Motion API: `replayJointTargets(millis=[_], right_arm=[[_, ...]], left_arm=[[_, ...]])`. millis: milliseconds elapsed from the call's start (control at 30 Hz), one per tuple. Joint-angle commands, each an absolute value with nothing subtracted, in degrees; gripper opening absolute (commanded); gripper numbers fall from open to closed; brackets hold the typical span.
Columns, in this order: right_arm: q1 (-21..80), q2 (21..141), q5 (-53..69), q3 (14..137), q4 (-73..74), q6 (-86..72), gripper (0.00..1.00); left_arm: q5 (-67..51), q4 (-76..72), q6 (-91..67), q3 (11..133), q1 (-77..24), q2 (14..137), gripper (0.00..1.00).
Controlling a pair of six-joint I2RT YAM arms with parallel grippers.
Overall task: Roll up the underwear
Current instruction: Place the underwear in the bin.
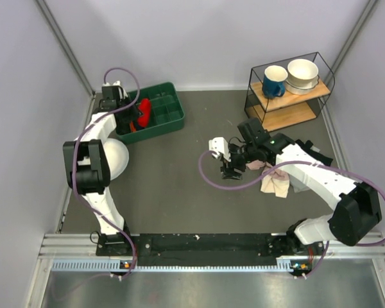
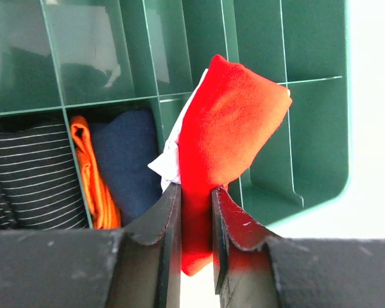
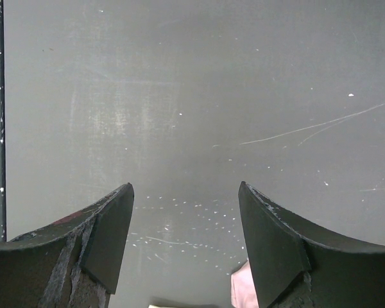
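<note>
Above the green compartment bin (image 2: pixel 314 128), red underwear (image 2: pixel 231 128) between the left fingers (image 2: pixel 169 237).

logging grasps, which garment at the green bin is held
The red underwear, pinched by the left gripper; orange roll, navy roll and striped roll lie in the bin.

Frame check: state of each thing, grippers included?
underwear: rolled into a bundle, pinched by the left gripper over the green bin.
left gripper: shut on the underwear.
right gripper: open, empty, above the table.
green bin: some compartments hold folded clothes.
pink cloth: crumpled on the table.
blue mug: upright on the wire rack.
white bowls: stacked, upright.
</note>
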State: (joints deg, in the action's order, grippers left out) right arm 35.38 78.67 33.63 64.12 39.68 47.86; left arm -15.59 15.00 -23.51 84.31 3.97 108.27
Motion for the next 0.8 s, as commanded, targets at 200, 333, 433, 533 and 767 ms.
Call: replayJointTargets(millis=[200, 333, 433, 533, 767], right_arm=[[34.89, 74.36, 35.86, 63.28, 39.20, 47.46, 0.67], [34.89, 73.65, 35.77, 63.19, 39.11, 47.55, 0.67], [34.80, 73.30, 35.77, 63.28, 39.20, 47.37, 0.67], [34.89, 72.95, 35.68, 63.28, 39.11, 47.37, 0.67], [34.89, 72.25, 35.77, 63.19, 39.20, 47.37, 0.67]], left_arm=[[-7.48, 13.62, -30.93, 84.82, 0.18, 111.18, 0.00], [-4.33, 16.77, -31.29, 84.99, -1.39, 111.53, 0.01], [-2.29, 19.59, -31.11, 84.73, -2.28, 111.80, 0.01], [-1.41, 21.00, -31.20, 83.85, -2.98, 112.15, 0.02], [-0.97, 25.66, -29.80, 86.39, -4.66, 115.04, 0.03]])
